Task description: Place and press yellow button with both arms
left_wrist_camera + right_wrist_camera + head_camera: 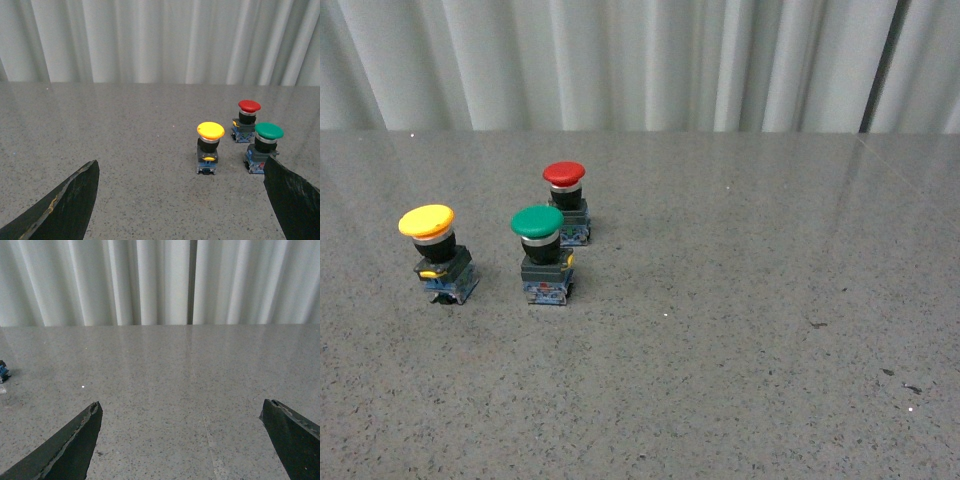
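The yellow button [439, 250], stood left of the green button [542, 256], is thought light, hard and tippy, best gripped at its blocky base; the left gripper [180, 165] and right gripper [181, 407] are spread wide, empty.

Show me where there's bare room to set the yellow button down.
The table is bare right of the green button and red button, and along the near strip before all three. It's crowded left, where the yellow button stands close beside them.
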`<state>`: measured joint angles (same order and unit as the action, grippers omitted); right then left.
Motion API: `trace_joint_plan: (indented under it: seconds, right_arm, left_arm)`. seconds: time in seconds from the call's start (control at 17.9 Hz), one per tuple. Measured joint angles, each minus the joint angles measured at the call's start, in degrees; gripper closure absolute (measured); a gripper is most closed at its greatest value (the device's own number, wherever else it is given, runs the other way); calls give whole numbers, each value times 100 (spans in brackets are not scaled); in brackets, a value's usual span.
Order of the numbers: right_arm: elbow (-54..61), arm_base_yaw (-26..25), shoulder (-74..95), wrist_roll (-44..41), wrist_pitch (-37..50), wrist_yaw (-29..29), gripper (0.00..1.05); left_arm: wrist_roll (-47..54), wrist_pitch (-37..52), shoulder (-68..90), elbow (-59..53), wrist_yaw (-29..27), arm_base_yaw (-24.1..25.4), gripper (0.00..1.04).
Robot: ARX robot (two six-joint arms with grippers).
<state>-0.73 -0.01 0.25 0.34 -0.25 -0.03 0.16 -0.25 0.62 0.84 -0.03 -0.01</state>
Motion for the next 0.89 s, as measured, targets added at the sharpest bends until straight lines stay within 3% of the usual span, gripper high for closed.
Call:
trace_joint_plan:
  seconds: [0.89]
  right_arm:
    - [0,0,0,0,0,0,7]
  left_arm:
    - [0,0,0,0,0,0,7]
